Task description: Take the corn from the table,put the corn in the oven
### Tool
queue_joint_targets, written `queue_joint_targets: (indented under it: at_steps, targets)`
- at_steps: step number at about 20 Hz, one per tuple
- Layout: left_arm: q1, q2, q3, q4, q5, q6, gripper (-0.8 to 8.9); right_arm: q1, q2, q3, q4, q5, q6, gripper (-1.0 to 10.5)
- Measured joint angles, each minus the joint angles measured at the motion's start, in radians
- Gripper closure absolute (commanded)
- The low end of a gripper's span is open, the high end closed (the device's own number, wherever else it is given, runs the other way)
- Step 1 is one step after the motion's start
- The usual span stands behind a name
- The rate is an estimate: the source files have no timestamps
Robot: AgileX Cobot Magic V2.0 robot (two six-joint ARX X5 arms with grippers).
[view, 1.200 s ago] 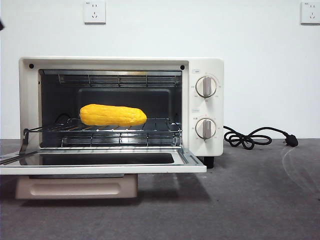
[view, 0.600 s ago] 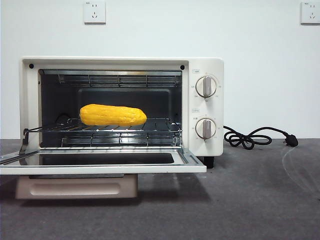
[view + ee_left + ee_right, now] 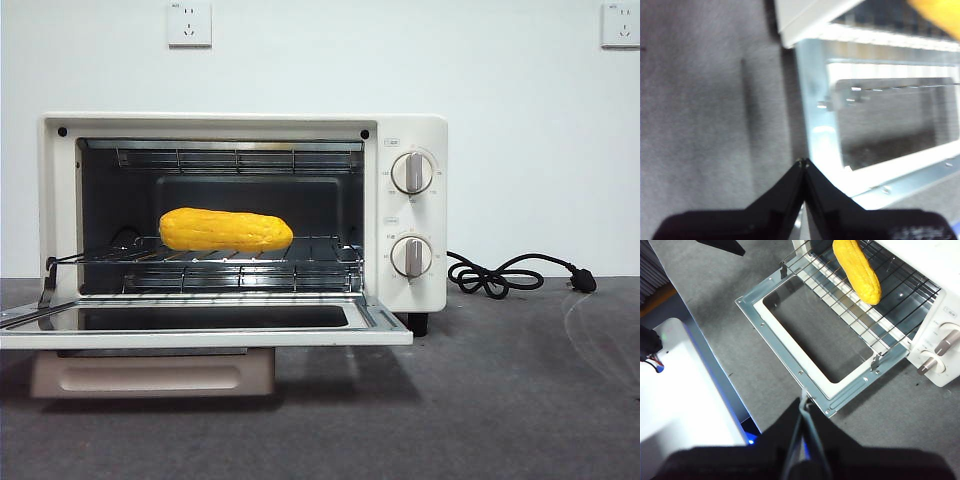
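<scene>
The yellow-orange corn (image 3: 225, 230) lies lengthwise on the wire rack (image 3: 300, 255) inside the cream oven (image 3: 240, 125), left of centre. The oven's glass door (image 3: 200, 338) hangs fully open and flat. Neither arm shows in the front view. My left gripper (image 3: 802, 163) is shut and empty, hovering over the table (image 3: 700, 110) beside a corner of the open door (image 3: 815, 100); the corn (image 3: 940, 12) peeks in at the picture's edge. My right gripper (image 3: 804, 402) is shut and empty, high above the door's outer edge (image 3: 785, 355), well away from the corn (image 3: 856, 270).
A black power cord (image 3: 500, 275) lies coiled on the table (image 3: 500, 400) right of the oven. The door's beige handle (image 3: 150, 375) hangs below the door. A white base with a blue light (image 3: 685, 390) borders the table. Two wall sockets (image 3: 189, 23) sit high behind.
A black arm tip at the front view's top left corner has left the picture. The corn, rack and door have not moved.
</scene>
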Motion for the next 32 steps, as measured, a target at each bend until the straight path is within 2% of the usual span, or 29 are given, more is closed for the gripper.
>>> queue_joint_targets:
  at_steps: [5,13,18,21,26,29,32]
  targets:
    - [-0.001,0.148,0.0,0.038,-0.004,0.0,8.22,0.0,0.0,0.0,0.0,0.0,0.0,9.5]
    - [-0.063,0.266,0.0,0.057,-0.005,0.0,8.22,0.0,0.0,0.0,0.008,0.003,0.0,9.5]
    - [-0.102,0.293,-0.001,0.01,0.0,0.018,8.22,0.0,0.0,0.0,0.008,0.004,0.0,9.5]
    - [-0.102,0.293,-0.001,-0.029,0.057,0.035,8.22,0.0,0.0,0.0,0.008,0.004,0.0,9.5]
    - [-0.095,0.293,-0.001,-0.106,0.087,0.064,8.22,0.0,0.0,0.0,0.008,0.004,0.0,9.5]
    - [-0.071,0.293,-0.002,-0.13,0.178,0.068,8.21,0.0,0.0,0.0,0.008,0.004,0.0,9.5]
    - [-0.033,0.293,-0.002,-0.132,0.356,0.068,8.21,0.0,0.0,0.0,0.007,0.004,0.0,9.5]
